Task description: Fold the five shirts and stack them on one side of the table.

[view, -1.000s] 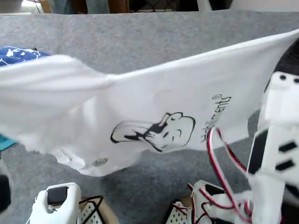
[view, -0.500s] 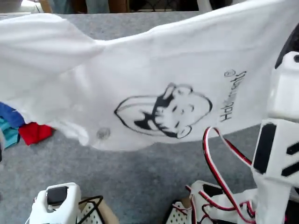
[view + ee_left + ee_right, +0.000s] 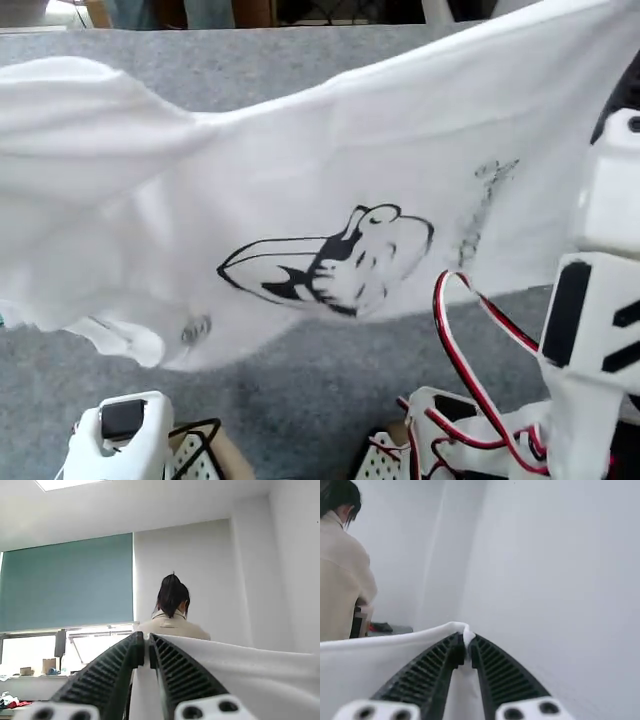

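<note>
Both arms are holding the white shirt (image 3: 330,200) aloft above the table (image 3: 300,60), and it is spreading from 9 o'clock toward 2 o'clock in the high view. The left hand (image 3: 147,650) is pinching one edge and the right hand (image 3: 467,647) another (each clenched on cloth). The step probably calls for lowering it evenly and taut, so that it is landing flat with neither pinch slipping.

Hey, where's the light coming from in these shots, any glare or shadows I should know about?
High view: the raised white shirt throws a soft shadow on the grey table below its hem. Left wrist view: a ceiling light glares and the window under the blind is very bright. Right wrist view: even light on the wall, no glare.
</note>
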